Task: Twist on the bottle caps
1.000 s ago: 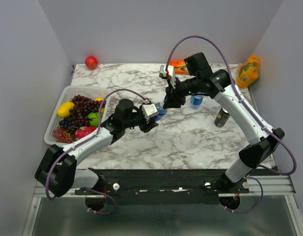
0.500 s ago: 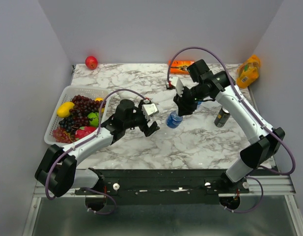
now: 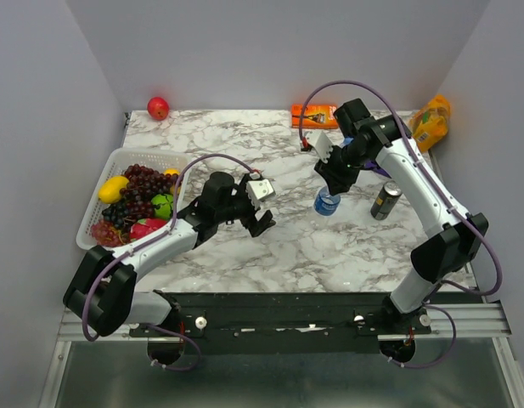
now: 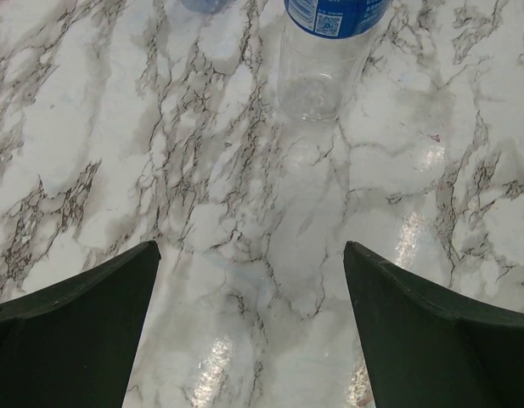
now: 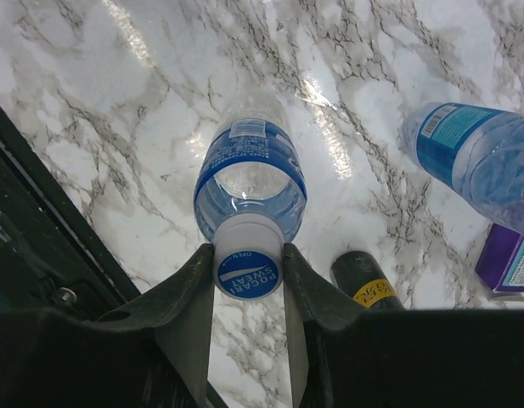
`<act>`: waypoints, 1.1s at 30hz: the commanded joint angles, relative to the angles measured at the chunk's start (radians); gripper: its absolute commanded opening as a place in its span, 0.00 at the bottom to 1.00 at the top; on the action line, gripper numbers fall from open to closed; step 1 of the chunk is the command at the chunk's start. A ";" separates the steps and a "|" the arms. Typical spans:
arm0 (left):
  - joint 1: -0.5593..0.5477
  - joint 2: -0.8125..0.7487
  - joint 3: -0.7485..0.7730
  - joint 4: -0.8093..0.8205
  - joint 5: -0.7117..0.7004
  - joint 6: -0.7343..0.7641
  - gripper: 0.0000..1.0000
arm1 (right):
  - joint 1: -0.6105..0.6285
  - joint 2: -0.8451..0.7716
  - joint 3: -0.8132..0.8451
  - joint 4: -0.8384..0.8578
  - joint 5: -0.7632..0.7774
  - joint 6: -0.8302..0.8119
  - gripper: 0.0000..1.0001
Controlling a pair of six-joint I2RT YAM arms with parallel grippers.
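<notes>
A small clear bottle [image 5: 250,174] with a blue label hangs below my right gripper [image 5: 249,263], which is shut on its bottle cap [image 5: 249,274]. The cap has a blue top and sits on the neck. From above, this bottle [image 3: 326,204] is right of centre, tilted under the right gripper [image 3: 331,187]. Whether its base touches the marble I cannot tell. A second bottle [image 5: 474,161] lies just beyond it. My left gripper [image 3: 266,206] stands open and empty to the left. In the left wrist view the left gripper [image 4: 251,251] frames bare marble, with the bottle's base [image 4: 311,81] ahead.
A dark can [image 3: 382,201] stands right of the held bottle, and a purple box [image 5: 508,259] is near it. A white basket [image 3: 117,158] of fruit is at the left. A red apple [image 3: 158,108], an orange packet [image 3: 311,111] and a yellow bag [image 3: 429,121] line the back.
My left gripper has opened and let go of the bottle. The right arm has carried the bottle by its cap to the right, away from the left gripper.
</notes>
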 commanded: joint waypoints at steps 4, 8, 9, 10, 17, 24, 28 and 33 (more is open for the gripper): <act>-0.003 0.019 0.032 0.002 -0.034 -0.003 0.99 | -0.001 0.065 0.057 -0.018 0.044 -0.010 0.19; -0.001 0.022 0.027 -0.003 -0.042 -0.003 0.99 | -0.001 0.076 0.050 -0.015 0.037 -0.008 0.31; -0.001 0.023 0.027 -0.003 -0.040 -0.003 0.99 | -0.001 0.076 0.045 -0.010 0.037 -0.007 0.32; -0.001 0.025 0.027 -0.004 -0.042 -0.001 0.99 | -0.001 0.077 0.045 -0.010 0.037 -0.005 0.33; -0.001 0.031 0.032 0.002 -0.042 -0.001 0.99 | -0.001 0.076 0.056 -0.006 0.034 0.003 0.50; -0.001 0.037 0.038 0.004 -0.042 -0.003 0.99 | 0.001 0.062 0.077 -0.004 0.010 0.004 0.61; -0.001 0.039 0.043 -0.007 -0.046 0.003 0.99 | -0.001 0.065 0.092 -0.003 0.008 0.006 0.64; -0.001 0.042 0.084 -0.042 -0.074 -0.016 0.99 | -0.002 0.060 0.200 0.020 -0.013 0.030 0.82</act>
